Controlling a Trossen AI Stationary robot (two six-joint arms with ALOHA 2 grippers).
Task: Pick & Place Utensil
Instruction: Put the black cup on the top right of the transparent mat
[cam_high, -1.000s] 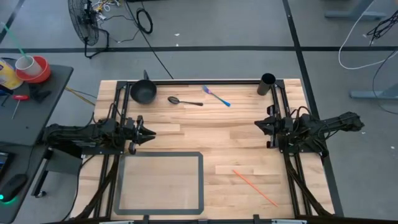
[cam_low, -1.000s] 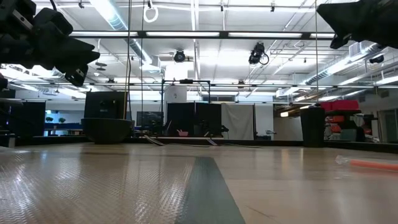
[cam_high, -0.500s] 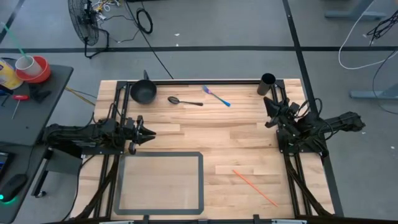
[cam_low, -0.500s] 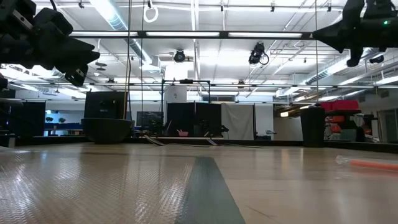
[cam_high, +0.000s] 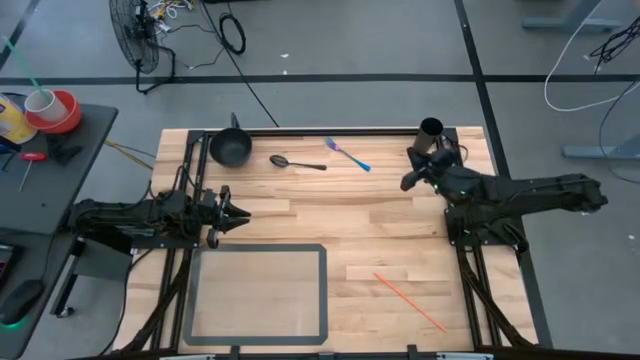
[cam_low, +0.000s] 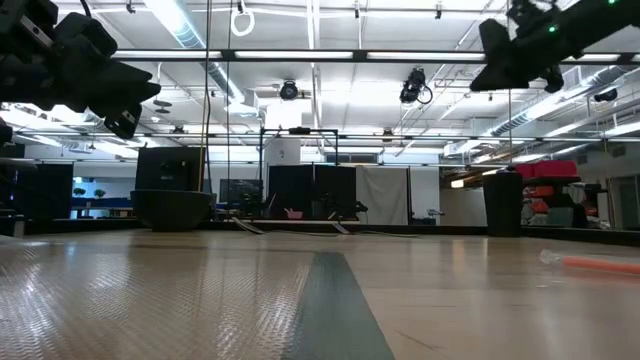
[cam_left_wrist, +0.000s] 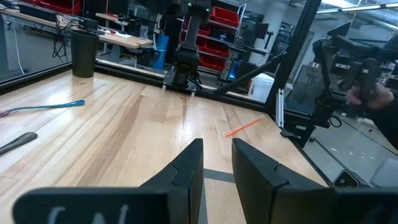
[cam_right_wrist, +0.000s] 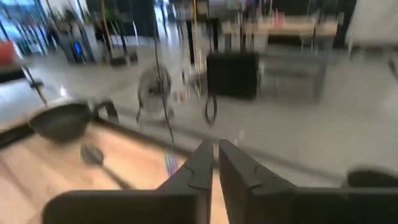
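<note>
A dark spoon (cam_high: 297, 162) and a blue-and-purple fork (cam_high: 347, 154) lie flat on the wooden table near its far edge, between a black pan (cam_high: 230, 150) and a black cup (cam_high: 430, 135). My right gripper (cam_high: 408, 182) hovers shut above the table just near-left of the cup, pointing toward the far left; the low view shows it high in the air (cam_low: 490, 70). Its wrist view looks over the pan (cam_right_wrist: 62, 118), spoon (cam_right_wrist: 93, 154) and fork (cam_right_wrist: 171, 163). My left gripper (cam_high: 235, 212) waits open at the table's left side, above the wood (cam_left_wrist: 217, 163).
A grey-framed mat (cam_high: 258, 292) lies at the near-left of the table. An orange stick (cam_high: 410, 300) lies near the near-right corner. A side table with a cup and red bowl (cam_high: 45, 108) stands beyond the left edge. Bare wood (cam_high: 340, 215) fills the table's middle.
My right gripper has swung from the right side toward the table's far edge, ending beside the black cup, and has turned from pointing left to pointing far-left. The spoon, fork and other things have not moved.
</note>
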